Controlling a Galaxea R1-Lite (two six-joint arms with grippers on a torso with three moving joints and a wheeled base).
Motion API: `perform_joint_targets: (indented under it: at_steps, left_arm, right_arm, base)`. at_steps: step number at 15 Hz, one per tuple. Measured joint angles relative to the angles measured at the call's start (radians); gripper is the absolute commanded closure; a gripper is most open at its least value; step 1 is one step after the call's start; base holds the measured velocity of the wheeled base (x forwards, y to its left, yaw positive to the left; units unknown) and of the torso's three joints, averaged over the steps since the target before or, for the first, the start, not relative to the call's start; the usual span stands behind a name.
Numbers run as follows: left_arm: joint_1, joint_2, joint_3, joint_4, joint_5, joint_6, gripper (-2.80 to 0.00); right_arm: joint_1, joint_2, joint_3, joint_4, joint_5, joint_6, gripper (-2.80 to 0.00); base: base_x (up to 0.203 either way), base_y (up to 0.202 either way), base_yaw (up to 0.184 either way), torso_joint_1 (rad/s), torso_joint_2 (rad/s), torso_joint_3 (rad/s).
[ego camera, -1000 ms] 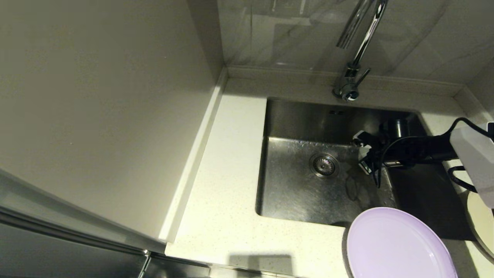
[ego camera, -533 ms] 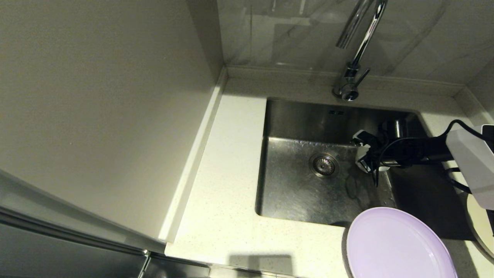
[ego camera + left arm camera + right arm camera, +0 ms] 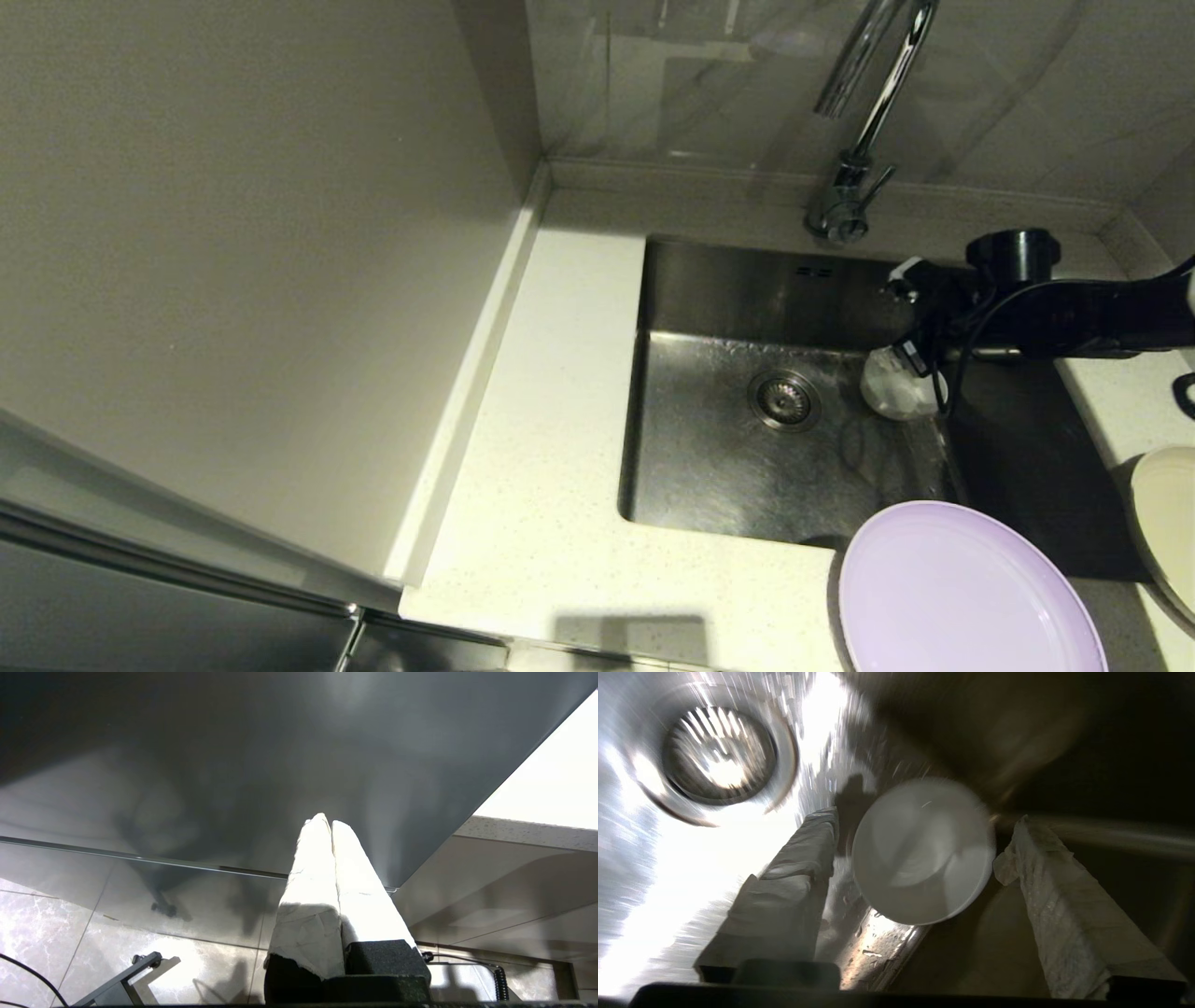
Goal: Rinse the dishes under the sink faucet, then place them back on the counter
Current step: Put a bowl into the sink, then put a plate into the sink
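The small white bowl point(image 3: 894, 394) point(image 3: 924, 849) lies in the steel sink point(image 3: 728, 467), by its right wall, right of the drain strainer point(image 3: 784, 399) point(image 3: 720, 756). My right gripper point(image 3: 907, 315) point(image 3: 923, 820) hangs open just above the bowl, one finger on each side of it and neither touching it. The lilac plate point(image 3: 962, 588) rests on the counter point(image 3: 560, 420) at the sink's front right corner. The cream plate point(image 3: 1167, 523) sits at the right edge. The chrome faucet point(image 3: 864, 121) stands behind the sink. My left gripper point(image 3: 327, 822) is shut, parked low off the counter.
A tall pale cabinet side point(image 3: 243, 261) walls off the counter's left. The raised back edge point(image 3: 691, 177) runs behind the sink. Water drops cover the sink floor. The left wrist view shows a dark cabinet front point(image 3: 233, 756) and floor tiles point(image 3: 56, 924).
My right gripper has risen and drawn back towards the sink's rear right. The white bowl, earlier between its fingers, now lies free on the sink floor.
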Motion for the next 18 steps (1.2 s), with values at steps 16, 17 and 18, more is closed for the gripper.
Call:
perform_joint_targets:
  at_steps: [16,17,18]
  left_arm:
    - [0.000,0.000,0.000,0.000,0.000,-0.001,0.00]
    - [0.000,0.000,0.000,0.000,0.000,0.000,0.00]
    - [0.000,0.000,0.000,0.000,0.000,0.000,0.00]
  right_arm:
    - [-0.158,-0.747,0.173,0.714,0.088,0.156,0.00]
    - [-0.169,-0.761,0.213,0.714,0.065,0.161,0.00]
    - [-0.178,-0.773,0.250,0.713,0.030,0.181,0.00]
  base:
    - [0.000,0.000,0.000,0.000,0.00,0.000]
    - [0.000,0.000,0.000,0.000,0.00,0.000]
    - [0.000,0.000,0.000,0.000,0.00,0.000]
